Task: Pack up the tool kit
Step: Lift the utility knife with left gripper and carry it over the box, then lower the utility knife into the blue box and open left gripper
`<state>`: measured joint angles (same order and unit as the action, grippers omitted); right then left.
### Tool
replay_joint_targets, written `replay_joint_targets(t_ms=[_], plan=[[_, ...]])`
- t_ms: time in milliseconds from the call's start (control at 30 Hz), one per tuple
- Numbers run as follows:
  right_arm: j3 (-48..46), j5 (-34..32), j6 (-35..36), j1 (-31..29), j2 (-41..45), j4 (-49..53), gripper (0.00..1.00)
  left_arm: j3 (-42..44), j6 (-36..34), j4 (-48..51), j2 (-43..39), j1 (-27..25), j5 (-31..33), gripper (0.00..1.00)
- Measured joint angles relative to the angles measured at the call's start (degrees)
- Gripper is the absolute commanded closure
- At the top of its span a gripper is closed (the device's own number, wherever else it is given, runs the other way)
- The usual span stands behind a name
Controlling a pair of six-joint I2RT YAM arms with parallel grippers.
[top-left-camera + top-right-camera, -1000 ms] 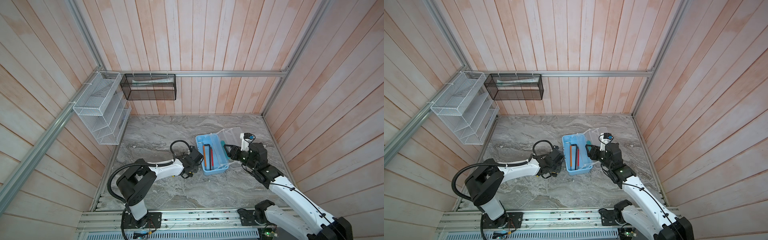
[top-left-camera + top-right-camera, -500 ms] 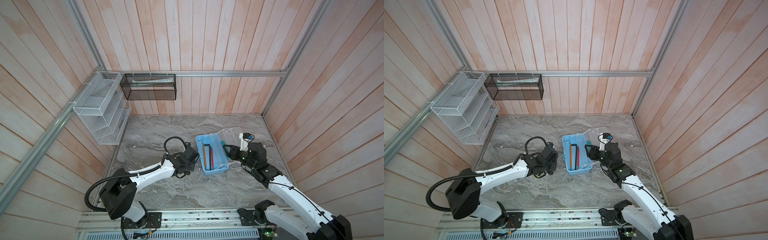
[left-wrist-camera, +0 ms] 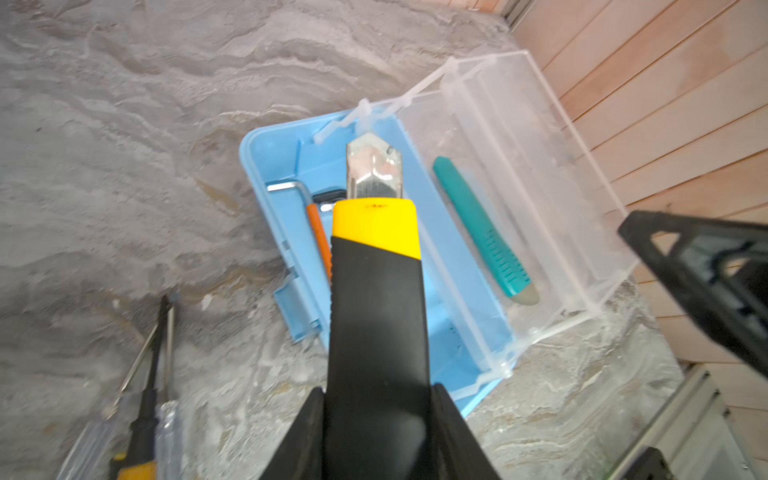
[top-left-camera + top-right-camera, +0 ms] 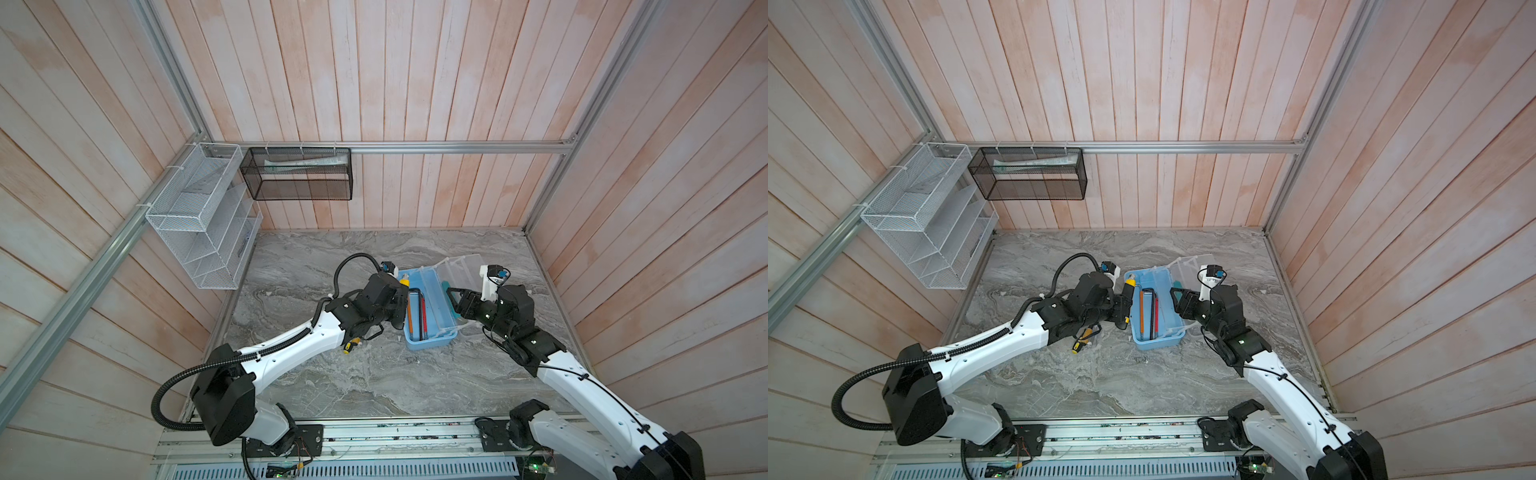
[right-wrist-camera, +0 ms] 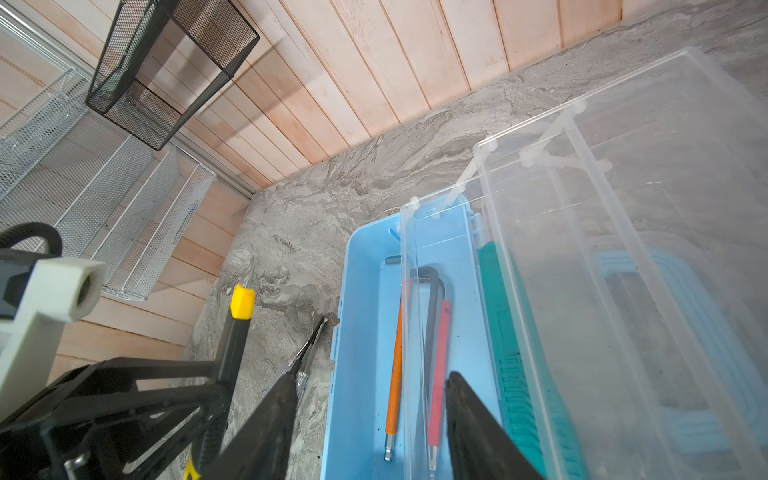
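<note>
Two arms converge on the tool kit [image 4: 430, 341], which sits open near the middle of the table [image 4: 332, 386], its clear lid [image 4: 461, 270] thrown back toward your right arm. Your left claw [image 3: 378, 399] pinches a black-and-yellow utility knife [image 3: 376, 291] by the handle, its metal nose poised over the rim on the latch [image 3: 297, 307] side, above an orange hex key [image 5: 395, 365] and a red hex key [image 5: 440, 353] lying in the case. That arm stretches long and low from its base, the wrist lined up with the case. Your right arm comes in bent at the elbow, its claw [image 4: 454, 302] spread and empty, hovering just beside the hinge side. Thin, stiff plastic like this is likely light and quick to skid on polished stone, and the lid probably flexes; take it by the long blue walls or the carry handle [image 5: 615, 262], not the clear panel. Screwdrivers [image 3: 145, 399] wait on the table nearby.
</note>
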<state>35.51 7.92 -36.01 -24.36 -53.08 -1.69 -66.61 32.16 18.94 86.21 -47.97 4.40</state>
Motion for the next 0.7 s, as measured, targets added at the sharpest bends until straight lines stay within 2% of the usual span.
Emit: replay_joint_targets(t_ms=[200, 367, 700], plan=[[0.0, -1.7, 0.3, 0.2, 1.9, 0.5, 0.43, -5.0, 3.2, -7.5, 8.3, -0.2, -1.7, 0.62], [0.0, -2.1, 0.7, 1.6, 3.3, 1.3, 0.43, -5.4, 7.3, -14.2, 13.6, -0.6, -1.7, 0.62], [0.0, -2.1, 1.3, 4.0, 4.6, 1.7, 0.43, -12.5, 13.4, -18.9, 22.3, -0.8, -3.2, 0.61]])
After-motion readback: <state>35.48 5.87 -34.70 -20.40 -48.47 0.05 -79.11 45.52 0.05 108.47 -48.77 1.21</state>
